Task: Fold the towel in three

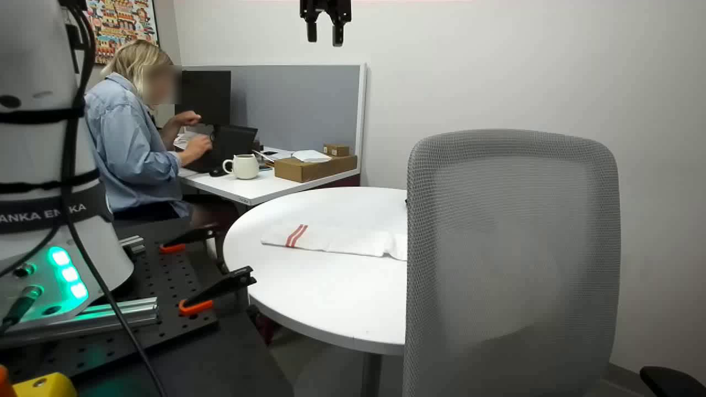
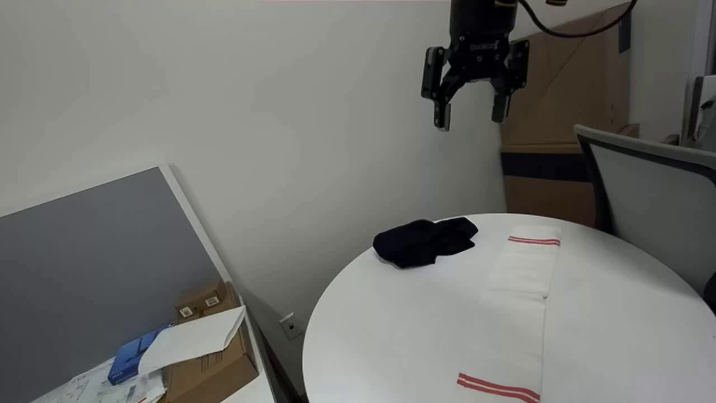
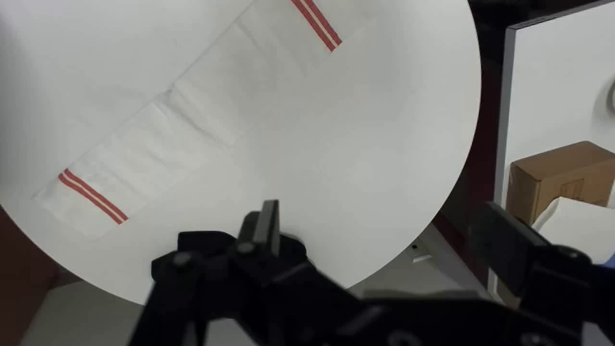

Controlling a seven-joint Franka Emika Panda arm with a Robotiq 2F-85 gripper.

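The towel (image 2: 506,336) is a thin white cloth with a pair of red stripes near each end. It lies as a long strip on the round white table (image 2: 358,336), with a crosswise edge or crease near its middle. In the wrist view the towel (image 3: 144,149) runs diagonally, its upper end cut off by the frame. In an exterior view the chair hides one end of the towel (image 1: 342,241). My gripper (image 2: 471,124) is open and empty, high above the table and apart from the towel. It shows also in an exterior view (image 1: 325,43) and the wrist view (image 3: 379,206).
A crumpled black cloth (image 2: 422,243) lies on the table beside the towel, partly behind my gripper in the wrist view. A grey mesh chair (image 1: 513,248) stands against the table. A desk with a brown box (image 1: 314,167), a white mug (image 1: 244,166) and a seated person (image 1: 132,127) is nearby.
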